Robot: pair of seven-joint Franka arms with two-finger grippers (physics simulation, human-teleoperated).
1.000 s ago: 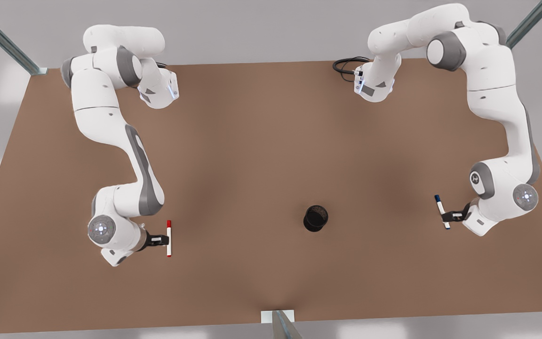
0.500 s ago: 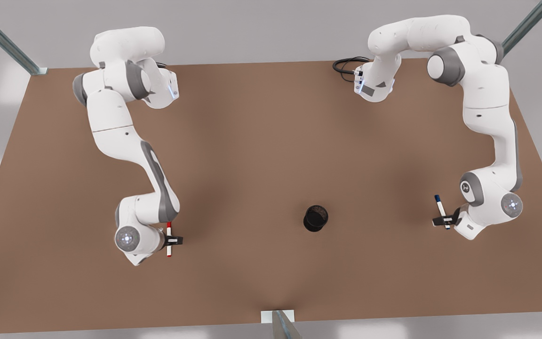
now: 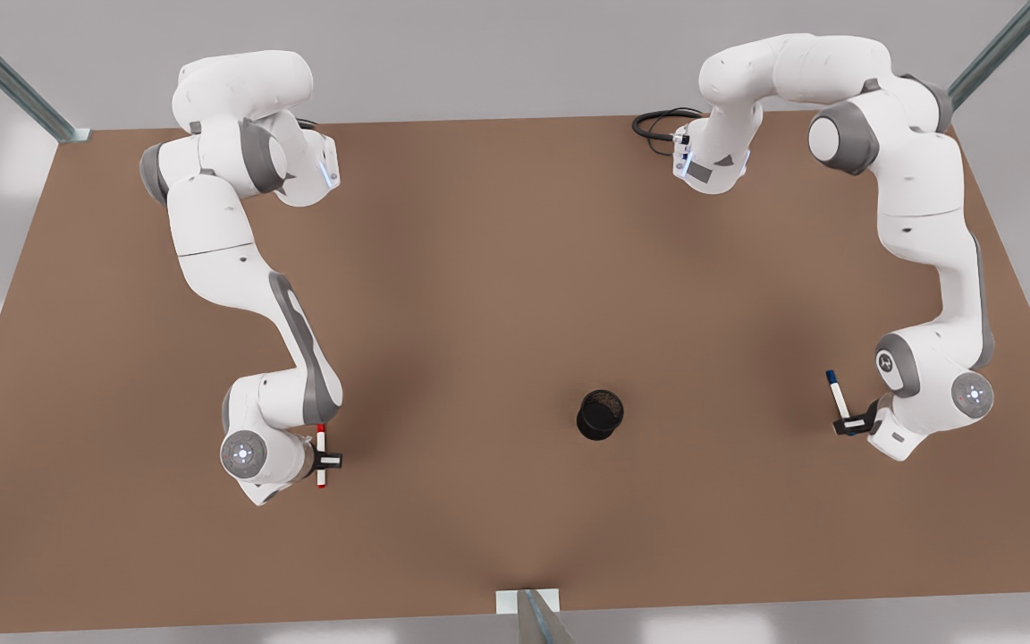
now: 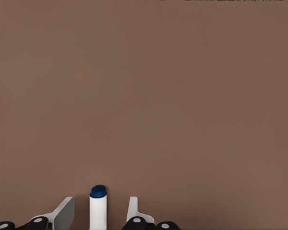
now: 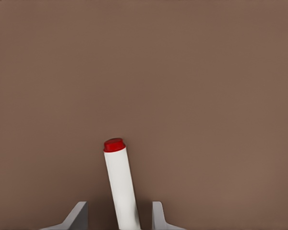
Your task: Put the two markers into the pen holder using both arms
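We see our left gripper (image 3: 848,424) and right gripper (image 3: 325,460) with fingers spread around the blue marker (image 3: 837,399) and red marker (image 3: 321,454), ungrasped near opposite counter edges; the pen holder (image 3: 600,415) stands unfilled between.

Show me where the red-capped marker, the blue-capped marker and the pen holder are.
red-capped marker (image 5: 120,182): right wrist view, white barrel.
blue-capped marker (image 3: 837,398): front view, white barrel.
pen holder (image 3: 600,414): front view, dark opening.

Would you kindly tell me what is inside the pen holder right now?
The pen holder looks dark and empty at its open mouth; its bottom is hidden in shadow. The red marker and blue marker lie apart from it.
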